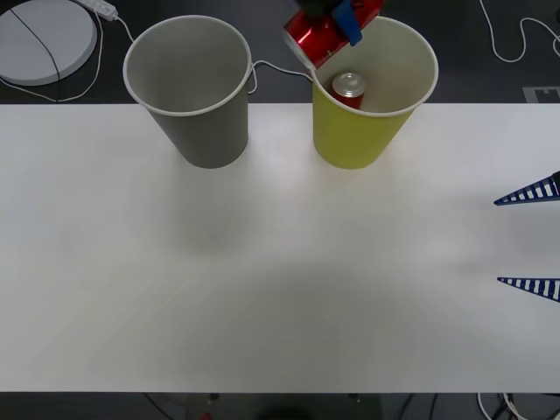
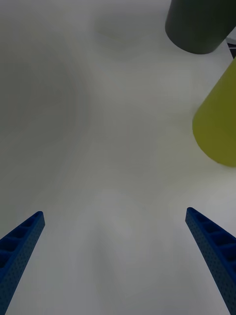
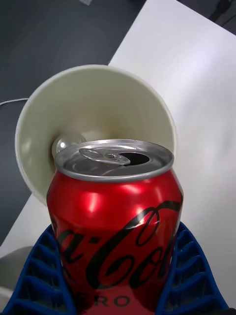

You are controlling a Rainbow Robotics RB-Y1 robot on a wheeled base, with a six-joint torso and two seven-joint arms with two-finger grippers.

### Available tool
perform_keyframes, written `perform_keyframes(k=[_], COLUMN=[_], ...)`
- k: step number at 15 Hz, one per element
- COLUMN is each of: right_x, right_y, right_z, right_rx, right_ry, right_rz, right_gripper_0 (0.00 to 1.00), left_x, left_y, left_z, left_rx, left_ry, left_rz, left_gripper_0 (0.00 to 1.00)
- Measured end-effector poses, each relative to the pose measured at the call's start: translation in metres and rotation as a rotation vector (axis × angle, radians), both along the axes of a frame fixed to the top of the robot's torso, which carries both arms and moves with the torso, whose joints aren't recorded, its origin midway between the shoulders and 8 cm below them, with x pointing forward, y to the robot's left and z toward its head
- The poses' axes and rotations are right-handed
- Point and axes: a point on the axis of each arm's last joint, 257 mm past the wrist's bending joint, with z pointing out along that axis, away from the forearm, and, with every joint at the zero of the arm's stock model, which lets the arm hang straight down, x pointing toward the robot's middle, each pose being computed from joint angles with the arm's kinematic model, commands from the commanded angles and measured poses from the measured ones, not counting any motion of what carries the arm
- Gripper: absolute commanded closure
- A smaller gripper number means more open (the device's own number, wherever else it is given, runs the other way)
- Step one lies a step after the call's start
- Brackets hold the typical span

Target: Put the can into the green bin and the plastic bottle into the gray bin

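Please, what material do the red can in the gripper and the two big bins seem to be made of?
The can, held by the left gripper, looks like aluminium: glossy red printed wall, brushed silver top with pull tab. The green bin and the gray bin look like coated paper or thin plastic, matte, with rolled white rims; which one is unclear. The right gripper waits open.

the can is looking like glossy red metal with a brushed silver top, the table is looking smooth matt white.
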Motion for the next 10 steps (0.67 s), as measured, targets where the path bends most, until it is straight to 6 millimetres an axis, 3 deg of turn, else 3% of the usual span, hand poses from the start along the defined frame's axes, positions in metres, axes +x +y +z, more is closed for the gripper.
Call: perform_keyframes(k=[6, 10], right_x=[0.000, 0.000], right_y=[0.000, 0.000], right_z=[0.000, 0.000], right_rx=[0.000, 0.000], right_ry=[0.000, 0.000], right_rz=[0.000, 0.000], right_gripper_0=[0.00, 0.00], left_x=[0.032, 0.041], left_y=[-0.062, -0.089], left_z=[0.002, -0.002], left_rx=[-0.041, -0.075], left_ry=[-0.038, -0.083], left_rz=[0.112, 0.137], left_gripper_0=[1.00, 1.00])
